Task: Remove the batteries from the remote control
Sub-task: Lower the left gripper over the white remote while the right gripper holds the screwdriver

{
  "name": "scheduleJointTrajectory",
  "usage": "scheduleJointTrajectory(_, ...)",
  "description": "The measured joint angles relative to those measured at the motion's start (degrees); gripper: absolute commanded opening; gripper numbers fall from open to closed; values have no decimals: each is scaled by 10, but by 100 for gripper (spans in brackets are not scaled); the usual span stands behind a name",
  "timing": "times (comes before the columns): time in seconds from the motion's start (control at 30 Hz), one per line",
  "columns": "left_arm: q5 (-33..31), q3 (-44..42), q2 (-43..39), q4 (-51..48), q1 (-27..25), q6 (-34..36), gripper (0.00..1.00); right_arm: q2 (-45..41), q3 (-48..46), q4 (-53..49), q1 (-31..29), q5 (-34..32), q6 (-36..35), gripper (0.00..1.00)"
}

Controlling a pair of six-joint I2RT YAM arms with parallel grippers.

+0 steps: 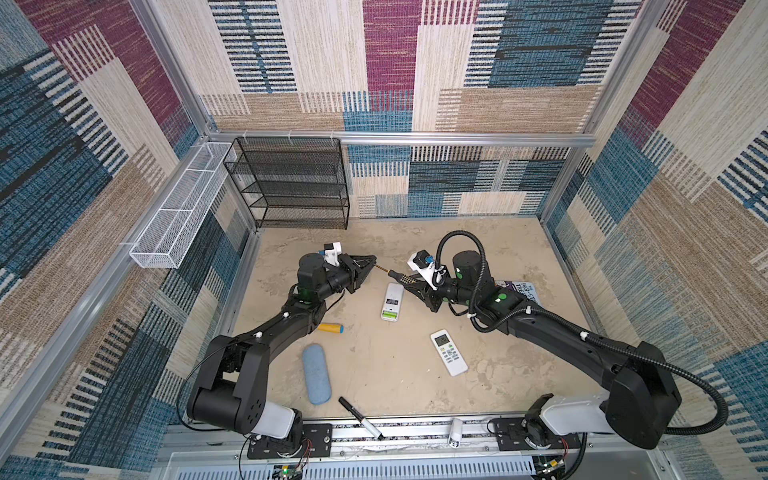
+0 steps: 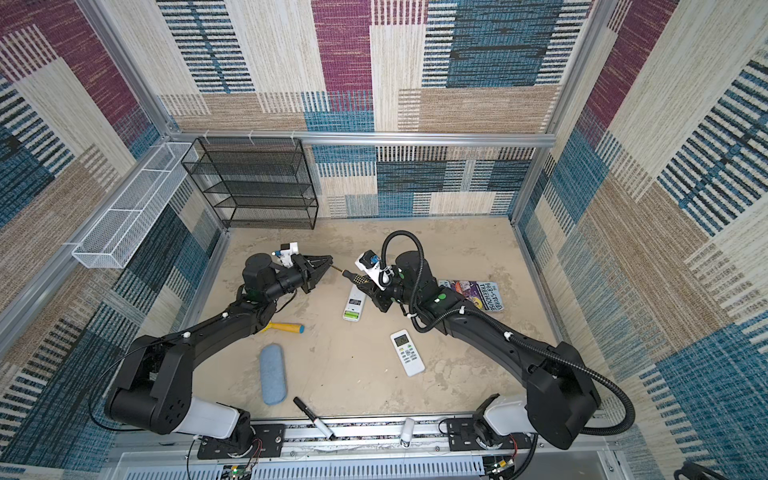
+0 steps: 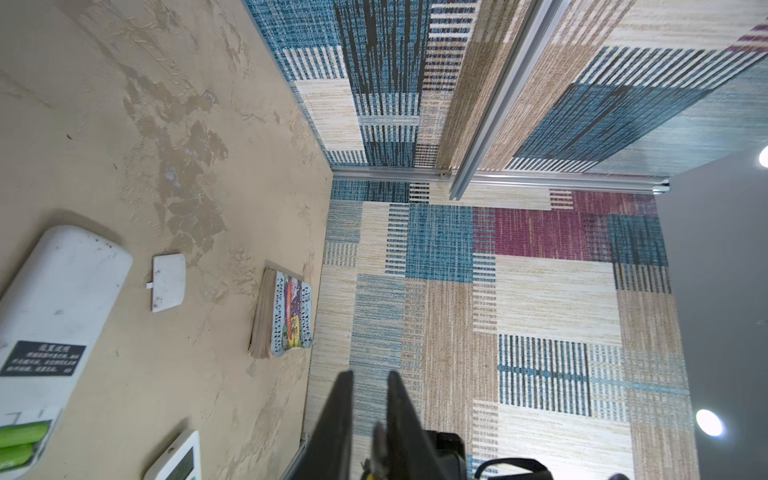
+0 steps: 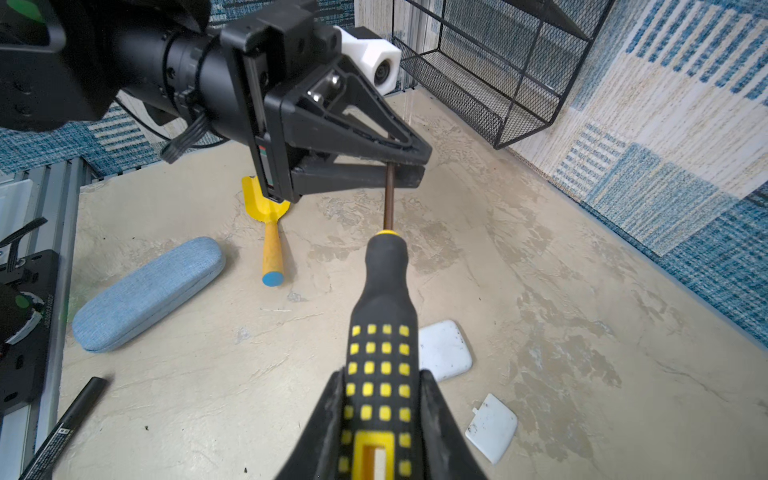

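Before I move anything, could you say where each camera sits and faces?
Top views: above the bases, looking down on the table; left arm, right arm show.
Left wrist: looks past the left fingers toward the book and wall.
Right wrist: looks past the right fingers, along the screwdriver, at the left fingers.
Both wrist views share the battery cover.

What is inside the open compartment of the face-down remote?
Two lime green batteries lie side by side in the open compartment of the face-down remote. The compartment floor beneath them is covered.

The white face-down remote [image 1: 392, 300], lime-green batteries [image 1: 389, 317] in it, lies behind the white face-up remote [image 1: 449, 352], right of the blue fabric case [image 1: 316, 379].
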State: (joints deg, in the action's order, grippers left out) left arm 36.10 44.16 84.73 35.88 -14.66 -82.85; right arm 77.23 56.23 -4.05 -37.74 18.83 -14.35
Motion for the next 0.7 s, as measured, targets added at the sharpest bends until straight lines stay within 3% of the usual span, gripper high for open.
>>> scheduleJointTrajectory(0.07,-2,17,-2,-60,3,33,72,-12,-1,-10,-1,-14,-6,0)
scheduleJointTrajectory(0.17,-17,58,-10,-170,3,99,79,-31,-9,-35,-1,-46,-8,0)
scheduleJointTrajectory(0.43,-79,165,3,-427,3,299,79,-63,-13,-135,-1,-146,-6,0)
scheduleJointTrajectory(0.7,-106,249,85,-572,-20,438,80,-70,-6,-225,-1,-210,-5,0)
